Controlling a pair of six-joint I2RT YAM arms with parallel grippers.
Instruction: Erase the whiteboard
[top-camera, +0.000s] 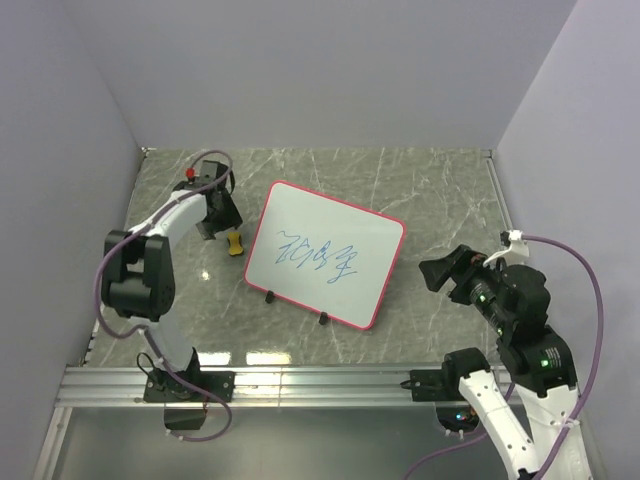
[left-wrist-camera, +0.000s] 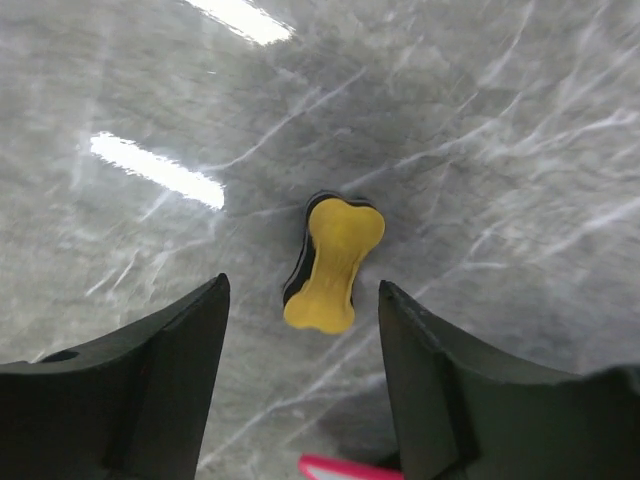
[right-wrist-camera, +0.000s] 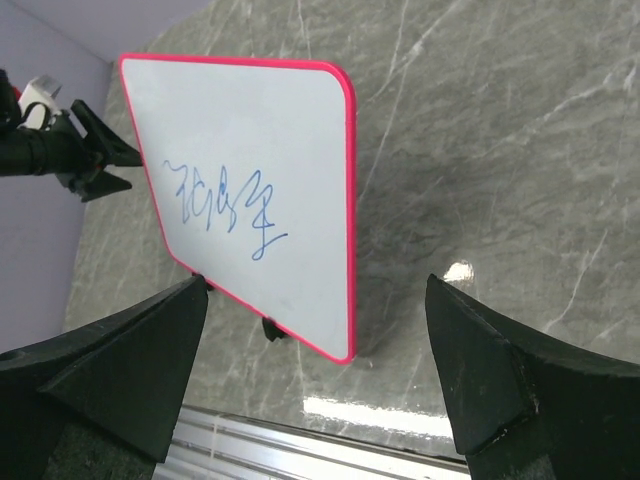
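Observation:
A whiteboard (top-camera: 325, 255) with a pink frame stands tilted on two small black feet in the middle of the table, with blue scribbles (top-camera: 318, 257) on it. It also shows in the right wrist view (right-wrist-camera: 250, 190). A yellow bone-shaped eraser (left-wrist-camera: 330, 262) with a black underside lies flat on the table left of the board; it shows small in the top view (top-camera: 236, 244). My left gripper (left-wrist-camera: 303, 300) is open and empty, hovering just above the eraser. My right gripper (right-wrist-camera: 315, 300) is open and empty, right of the board and facing it.
The table is grey marble (top-camera: 430, 190) with pale walls on three sides. A metal rail (top-camera: 320, 382) runs along the near edge by the arm bases. A corner of the board's pink frame (left-wrist-camera: 340, 468) shows between my left fingers.

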